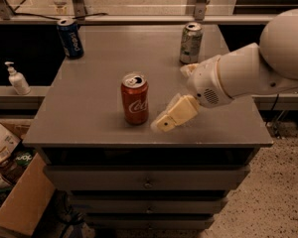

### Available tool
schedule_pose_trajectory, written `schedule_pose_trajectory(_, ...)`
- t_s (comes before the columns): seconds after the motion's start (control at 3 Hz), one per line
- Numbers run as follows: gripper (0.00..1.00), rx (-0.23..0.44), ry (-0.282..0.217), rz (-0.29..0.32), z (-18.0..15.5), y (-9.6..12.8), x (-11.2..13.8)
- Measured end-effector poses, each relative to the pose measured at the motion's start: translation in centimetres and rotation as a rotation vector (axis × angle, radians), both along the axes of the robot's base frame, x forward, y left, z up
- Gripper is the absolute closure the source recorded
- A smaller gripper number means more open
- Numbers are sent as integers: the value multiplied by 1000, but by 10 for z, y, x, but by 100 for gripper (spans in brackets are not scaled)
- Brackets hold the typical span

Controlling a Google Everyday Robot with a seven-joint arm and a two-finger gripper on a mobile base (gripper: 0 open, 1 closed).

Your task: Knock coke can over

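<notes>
Presently the coke can [135, 99] is standing upright, long axis vertical, near the front middle of the grey table [89, 83]. The gripper [171, 118] is hanging low just beside it on the view's right, apparently not touching; whether it is parted or closed, I cannot tell.
</notes>
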State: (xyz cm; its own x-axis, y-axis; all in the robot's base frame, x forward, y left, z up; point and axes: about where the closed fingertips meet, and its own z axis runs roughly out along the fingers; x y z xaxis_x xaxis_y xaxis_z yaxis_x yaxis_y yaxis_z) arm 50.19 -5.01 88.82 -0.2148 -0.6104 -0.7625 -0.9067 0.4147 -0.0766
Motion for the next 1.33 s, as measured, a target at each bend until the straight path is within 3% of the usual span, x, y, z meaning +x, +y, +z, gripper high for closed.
schedule_pose_trajectory(0.67,0,15,2,-4,0,1,-1)
schedule_pose_trajectory(1.33,0,136,-11,-47,-7,39,12)
